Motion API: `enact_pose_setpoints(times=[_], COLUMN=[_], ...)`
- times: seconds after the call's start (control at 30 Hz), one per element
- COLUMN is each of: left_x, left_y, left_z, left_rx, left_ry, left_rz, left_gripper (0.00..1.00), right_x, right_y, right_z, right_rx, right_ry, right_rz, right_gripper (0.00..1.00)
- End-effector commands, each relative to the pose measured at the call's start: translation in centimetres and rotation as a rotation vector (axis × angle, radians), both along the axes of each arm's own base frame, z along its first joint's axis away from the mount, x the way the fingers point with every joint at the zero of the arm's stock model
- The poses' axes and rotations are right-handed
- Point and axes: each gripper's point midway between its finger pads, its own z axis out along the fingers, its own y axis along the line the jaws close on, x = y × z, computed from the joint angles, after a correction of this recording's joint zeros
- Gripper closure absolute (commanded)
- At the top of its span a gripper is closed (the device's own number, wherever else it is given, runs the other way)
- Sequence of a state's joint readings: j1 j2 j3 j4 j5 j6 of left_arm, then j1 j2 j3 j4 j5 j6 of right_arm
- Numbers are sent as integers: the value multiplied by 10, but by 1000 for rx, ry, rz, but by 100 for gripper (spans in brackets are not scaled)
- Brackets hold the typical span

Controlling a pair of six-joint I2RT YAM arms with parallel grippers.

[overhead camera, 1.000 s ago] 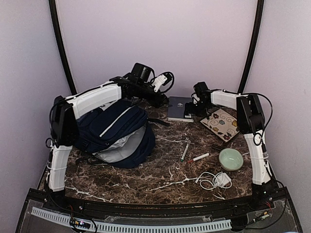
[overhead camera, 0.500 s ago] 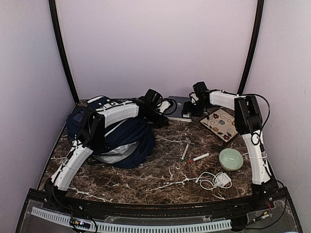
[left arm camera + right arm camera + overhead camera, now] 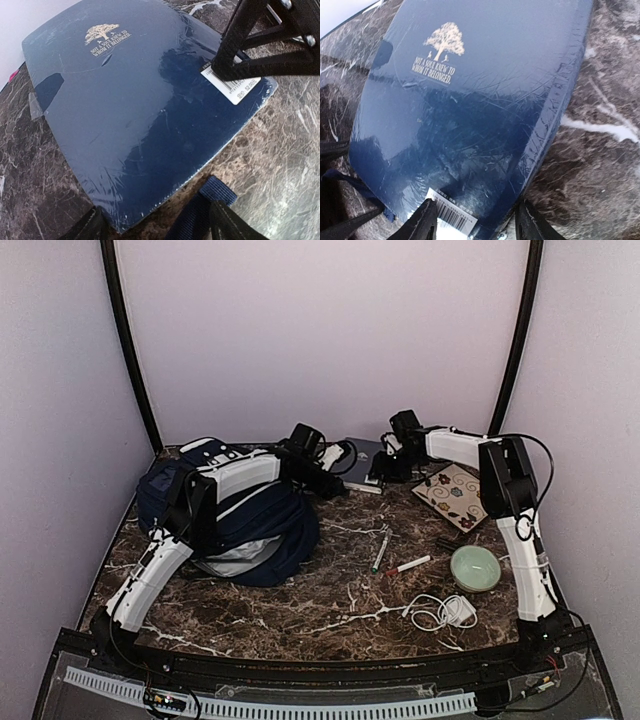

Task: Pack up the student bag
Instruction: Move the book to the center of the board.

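- Student bag (image 3: 262, 528) slumped at left of table (image 3: 330, 602), mouth agape; judged soft, floppy, bulky. Best gripped at mouth rim.
- Left hand (image 3: 156, 218) spread wide beside book (image 3: 125, 100); right hand (image 3: 476, 220) spread astride its corner.

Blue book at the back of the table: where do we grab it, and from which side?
Take the corner by the barcode label, coming from the right. The book lies flat on the table in slick plastic wrap, so the cover offers nothing to pinch. Its thick edge shows at that corner, and the right hand straddles it, open. That is probably the surest hold.
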State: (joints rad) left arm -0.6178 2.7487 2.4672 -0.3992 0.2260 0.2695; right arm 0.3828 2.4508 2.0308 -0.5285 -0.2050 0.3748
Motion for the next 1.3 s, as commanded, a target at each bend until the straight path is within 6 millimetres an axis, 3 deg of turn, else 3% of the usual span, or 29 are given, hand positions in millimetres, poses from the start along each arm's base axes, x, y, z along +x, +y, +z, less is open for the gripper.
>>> enact_pose_setpoints(times=[0.0, 0.1, 0.13, 0.17, 0.4, 0.57, 0.6, 0.63, 0.77, 0.87, 1.07, 1.27], left_x=[-32, -52, -64, -70, -111, -149, -145, -128, -81, -54, -45, -61], left_y=[-11, -10, -6, -6, 21, 31, 33, 43, 53, 66, 66, 57], left_z=[-7, -5, -16, 2, 46, 90, 93, 95, 81, 60, 22, -22], left_rx=[-36, -45, -39, -60, -64, -105, -101, -90, -74, -61, 4, 119], left_ry=[82, 115, 151, 134, 20, 11, 21, 29, 113, 173, 235, 281], left_rz=[-144, -218, -240, -265, -346, -452, -412, -337, -135, -2, 51, 9], left_gripper=[32, 39, 41, 44, 49, 45, 44, 44, 48, 50, 50, 49], right_x=[-66, -92, -102, -110, -171, -187, -184, -177, -147, -126, -103, -99], right_y=[45, 37, 33, 29, 13, 6, 3, 1, -6, -8, 3, 23], right_z=[-34, -37, -38, -37, -23, 10, 18, 26, 40, 39, 16, 5], right_rx=[-15, -79, -98, -114, -158, -120, -120, -115, 7, 111, 205, 372], right_ry=[147, 171, 181, 181, 196, 156, 134, 104, 73, 65, 99, 140], right_rz=[170, 173, 173, 173, 203, 192, 181, 167, 90, 17, -55, -105], right_gripper=[53, 56, 59, 61, 62, 55, 51, 47, 31, 30, 30, 32])
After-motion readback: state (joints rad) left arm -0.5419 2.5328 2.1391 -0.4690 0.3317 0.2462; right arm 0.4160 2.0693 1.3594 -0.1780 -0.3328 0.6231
